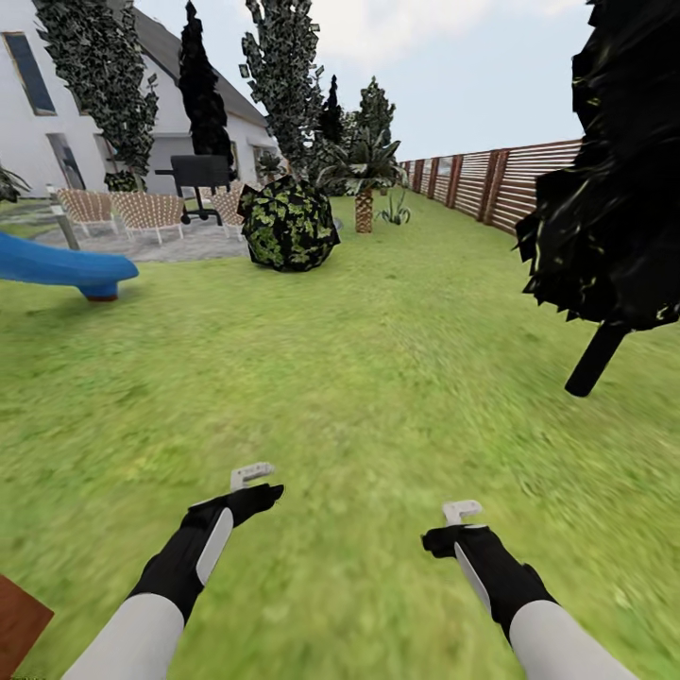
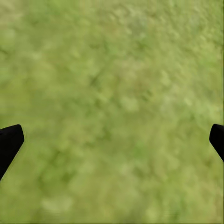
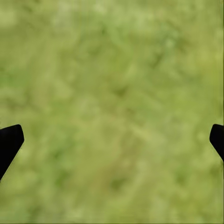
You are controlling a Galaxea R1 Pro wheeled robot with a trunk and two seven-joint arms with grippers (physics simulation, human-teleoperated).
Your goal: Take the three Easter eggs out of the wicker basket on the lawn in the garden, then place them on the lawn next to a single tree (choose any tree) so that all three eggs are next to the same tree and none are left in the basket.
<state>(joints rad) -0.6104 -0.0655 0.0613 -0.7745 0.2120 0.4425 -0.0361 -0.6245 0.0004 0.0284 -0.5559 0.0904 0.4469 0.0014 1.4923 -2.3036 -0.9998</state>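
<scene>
Left end effector [image 2: 112,140] spread wide, empty, over lawn [image 1: 378,378]; right end effector [image 3: 112,140] likewise wide, empty.

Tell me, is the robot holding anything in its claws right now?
Nothing. Both the left gripper and right gripper are open over bare lawn.

The lawn [image 1: 378,378] is a wide stretch of short, blurry green grass running from the near foreground to the far end of the garden [image 1: 406,203], mottled with paler yellowish patches. A brown slatted wooden fence [image 1: 510,184] borders it on the far right, and a white house [image 1: 85,104] stands at the far left. In both wrist views the grass [image 2: 112,102] is plain and bare (soft, blotchy green) [image 3: 112,102].
</scene>
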